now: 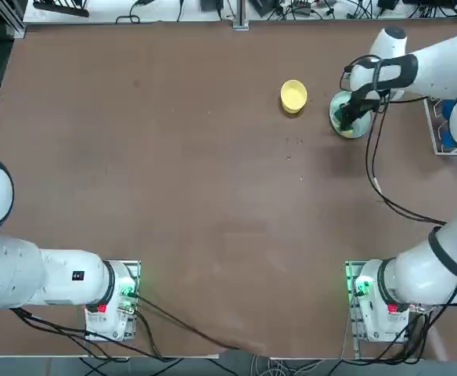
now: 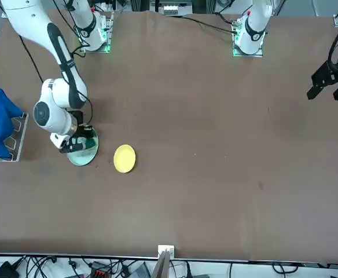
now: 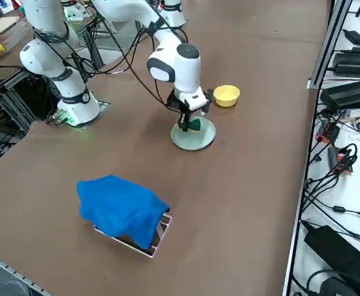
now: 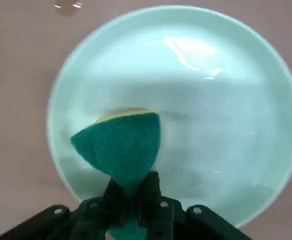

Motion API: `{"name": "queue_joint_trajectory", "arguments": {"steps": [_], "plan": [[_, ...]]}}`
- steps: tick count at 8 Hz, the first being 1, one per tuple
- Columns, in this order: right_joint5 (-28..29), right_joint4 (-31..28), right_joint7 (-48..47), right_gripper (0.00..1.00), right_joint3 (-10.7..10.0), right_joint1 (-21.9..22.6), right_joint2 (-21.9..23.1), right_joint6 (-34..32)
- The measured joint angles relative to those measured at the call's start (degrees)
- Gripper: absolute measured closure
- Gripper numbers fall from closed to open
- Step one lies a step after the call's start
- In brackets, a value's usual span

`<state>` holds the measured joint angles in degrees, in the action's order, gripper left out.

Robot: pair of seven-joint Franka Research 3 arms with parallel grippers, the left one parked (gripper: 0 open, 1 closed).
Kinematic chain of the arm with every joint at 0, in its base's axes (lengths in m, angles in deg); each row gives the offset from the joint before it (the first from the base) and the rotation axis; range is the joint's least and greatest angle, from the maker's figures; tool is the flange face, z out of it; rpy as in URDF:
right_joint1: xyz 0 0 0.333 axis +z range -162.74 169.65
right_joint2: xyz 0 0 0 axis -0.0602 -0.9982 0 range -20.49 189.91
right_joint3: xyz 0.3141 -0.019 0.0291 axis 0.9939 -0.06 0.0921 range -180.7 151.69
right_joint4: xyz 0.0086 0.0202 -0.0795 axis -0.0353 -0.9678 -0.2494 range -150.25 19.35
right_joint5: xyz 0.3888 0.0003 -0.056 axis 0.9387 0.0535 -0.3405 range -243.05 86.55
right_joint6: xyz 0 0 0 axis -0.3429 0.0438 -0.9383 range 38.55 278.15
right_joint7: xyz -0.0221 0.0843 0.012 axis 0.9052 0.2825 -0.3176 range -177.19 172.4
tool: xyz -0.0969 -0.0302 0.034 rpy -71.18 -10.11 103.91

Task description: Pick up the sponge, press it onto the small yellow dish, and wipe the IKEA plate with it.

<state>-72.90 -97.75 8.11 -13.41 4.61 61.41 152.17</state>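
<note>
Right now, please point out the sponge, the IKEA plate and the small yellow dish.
sponge (image 4: 121, 145), right wrist view, green top.
IKEA plate (image 4: 226, 125), right wrist view, bare inner surface.
small yellow dish (image 1: 293, 95), top view, centre.

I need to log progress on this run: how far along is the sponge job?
Done: the sponge is picked up, pinched in the shut jaws of the right gripper. In hand: it sits over the mint plate, so wiping looks under way. The yellow dish stands apart beside the plate; whether it was pressed can't be told. Left: finishing the wipe.

Brown table (image 1: 174, 196), small yellow dish (image 1: 293, 96) beside IKEA plate (image 1: 354, 129), blue cloth (image 3: 121, 208) on rack (image 3: 161, 231)
</note>
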Motion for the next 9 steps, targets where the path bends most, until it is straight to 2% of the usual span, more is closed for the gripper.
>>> {"name": "queue_joint_trajectory", "arguments": {"steps": [3, 5, 9], "plan": [[-0.1, 0.0, 5.9, 0.89, -0.2, -4.0, 0.0, 0.1], [-0.2, 1.4, 6.8, 0.89, -0.2, -4.1, -0.7, 0.4], [-0.2, 8.7, 8.3, 0.89, -0.1, -4.0, -5.4, 0.6]]}}
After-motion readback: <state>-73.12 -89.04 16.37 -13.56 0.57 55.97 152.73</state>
